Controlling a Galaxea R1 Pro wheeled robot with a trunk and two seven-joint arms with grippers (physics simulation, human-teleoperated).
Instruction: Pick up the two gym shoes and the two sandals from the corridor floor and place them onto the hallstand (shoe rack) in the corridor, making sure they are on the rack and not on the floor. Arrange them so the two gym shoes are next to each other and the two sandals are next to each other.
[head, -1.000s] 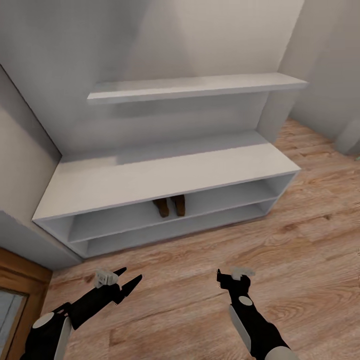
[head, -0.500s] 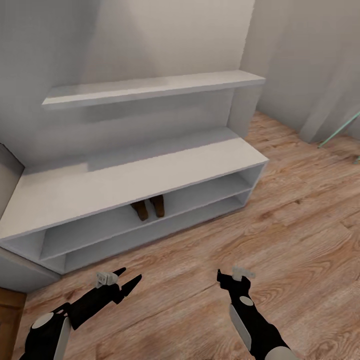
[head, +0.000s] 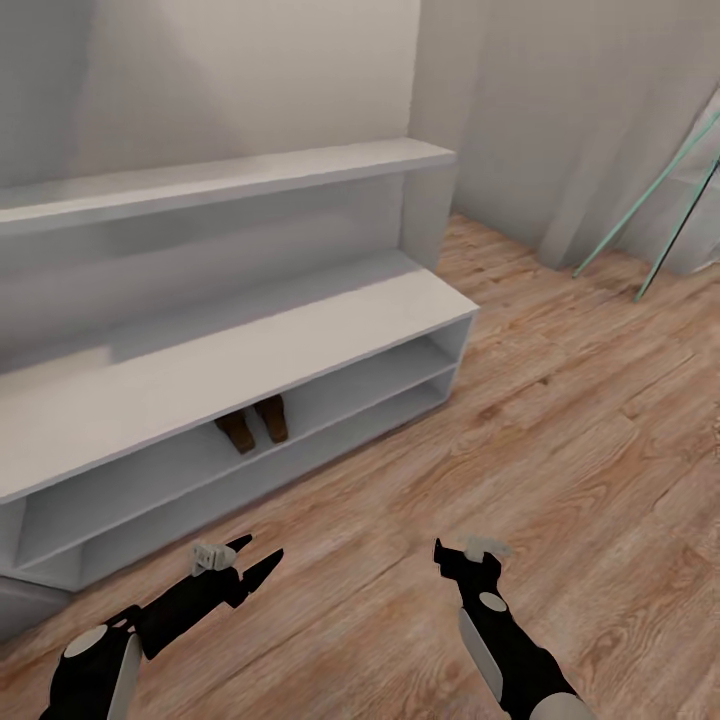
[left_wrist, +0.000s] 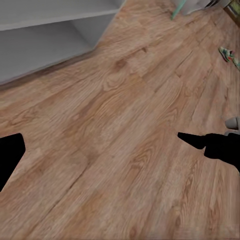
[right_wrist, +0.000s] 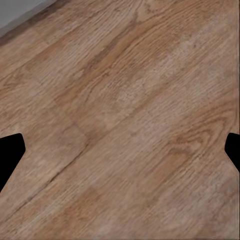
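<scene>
On the hallstand, both sandals sit above wood-plank floor.

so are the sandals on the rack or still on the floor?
On the rack. The two sandals stand side by side on the upper open tier of the hallstand, under its thick top, off the floor.

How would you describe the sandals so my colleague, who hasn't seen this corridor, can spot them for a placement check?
Find the white rack against the wall. Look into its upper open tier, just under the thick top, about midway along. The sandals stand there side by side, two small dark brown shapes, the sole dark things on the pale shelves.
</scene>
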